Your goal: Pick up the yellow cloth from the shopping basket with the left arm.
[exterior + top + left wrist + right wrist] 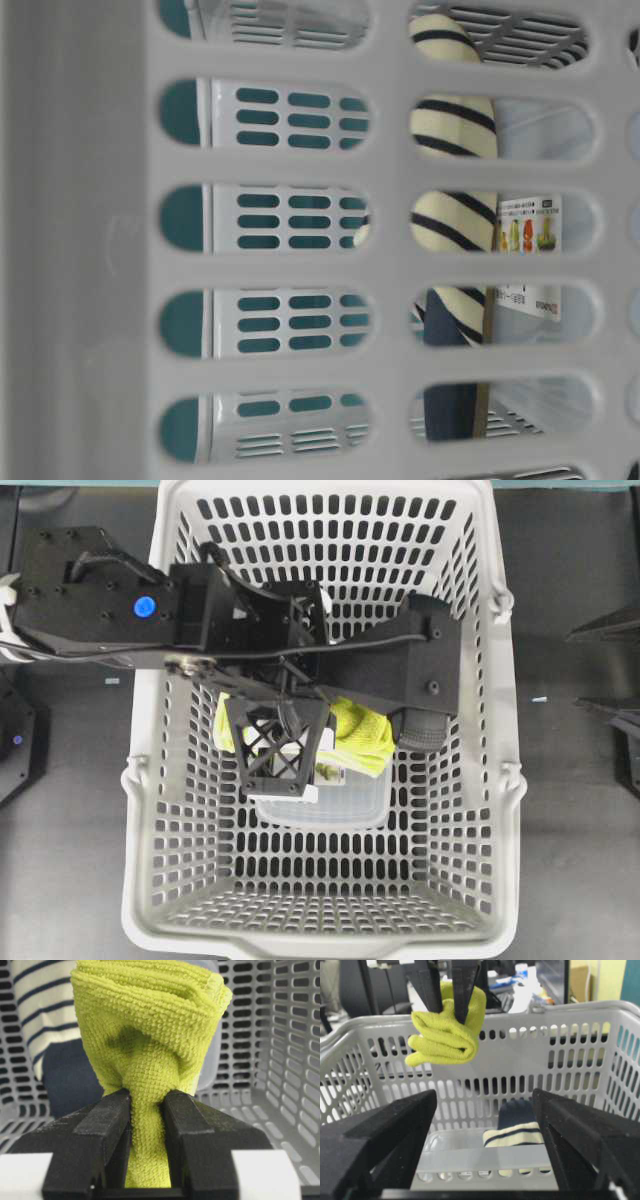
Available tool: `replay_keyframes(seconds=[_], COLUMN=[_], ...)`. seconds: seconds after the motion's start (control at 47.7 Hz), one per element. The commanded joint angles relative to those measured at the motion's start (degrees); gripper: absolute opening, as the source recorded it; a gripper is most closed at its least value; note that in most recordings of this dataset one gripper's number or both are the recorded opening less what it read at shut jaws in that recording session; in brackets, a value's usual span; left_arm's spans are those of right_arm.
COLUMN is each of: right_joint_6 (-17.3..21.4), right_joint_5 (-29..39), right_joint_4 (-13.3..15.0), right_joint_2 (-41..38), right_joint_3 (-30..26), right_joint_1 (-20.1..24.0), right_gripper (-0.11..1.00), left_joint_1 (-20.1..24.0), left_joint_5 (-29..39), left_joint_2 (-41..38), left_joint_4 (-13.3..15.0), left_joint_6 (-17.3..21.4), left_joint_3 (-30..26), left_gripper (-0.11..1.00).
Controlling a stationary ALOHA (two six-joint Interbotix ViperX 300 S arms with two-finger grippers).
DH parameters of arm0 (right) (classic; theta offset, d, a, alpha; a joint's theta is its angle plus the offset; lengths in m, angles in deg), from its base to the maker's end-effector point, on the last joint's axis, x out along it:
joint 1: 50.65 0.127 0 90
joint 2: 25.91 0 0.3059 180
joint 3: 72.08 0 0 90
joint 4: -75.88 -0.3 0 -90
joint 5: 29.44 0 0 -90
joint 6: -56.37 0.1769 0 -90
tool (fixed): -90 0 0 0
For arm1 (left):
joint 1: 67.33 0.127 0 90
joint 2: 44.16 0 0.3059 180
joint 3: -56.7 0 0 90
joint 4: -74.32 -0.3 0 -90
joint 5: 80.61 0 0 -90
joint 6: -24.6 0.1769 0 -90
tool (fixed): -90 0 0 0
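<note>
Yellow cloth, fuzzy microfibre, bunched and folded, hangs pinched in left pincer, lifted around rim height of the shopping basket with open air round it. Striped slipper and clear box lie on the slotted floor below. Right pincer spread wide outside the basket wall.

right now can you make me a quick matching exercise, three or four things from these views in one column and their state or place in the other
Things:
1. small yellow-green microfibre cloth
2. navy-and-cream striped slipper
3. right tool
4. clear plastic box

States or places:
A. jaws wide open, holding nothing
B. lying on the large light-grey slotted plastic basket's floor
C. pinched in the left tool
D. leaning up inside the basket

Pairs: 1-C, 2-B, 3-A, 4-B
</note>
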Motion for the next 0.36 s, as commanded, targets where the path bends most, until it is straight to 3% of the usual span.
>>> replay_keyframes(seconds=[0.0, 0.335], right_joint_6=[-0.18, 0.00], right_joint_5=[-0.18, -0.18], right_joint_4=[-0.18, -0.18], right_joint_2=[0.35, 1.14], right_joint_3=[-0.26, 0.35], right_joint_1=[0.00, -0.09], right_gripper=[0.74, 0.74], left_joint_1=[-0.18, -0.26], left_joint_5=[-0.18, -0.18], left_joint_2=[1.14, 1.41], left_joint_4=[-0.26, -0.26], left_joint_6=[0.09, 0.09], left_joint_3=[0.00, 0.97], left_gripper=[0.17, 0.17])
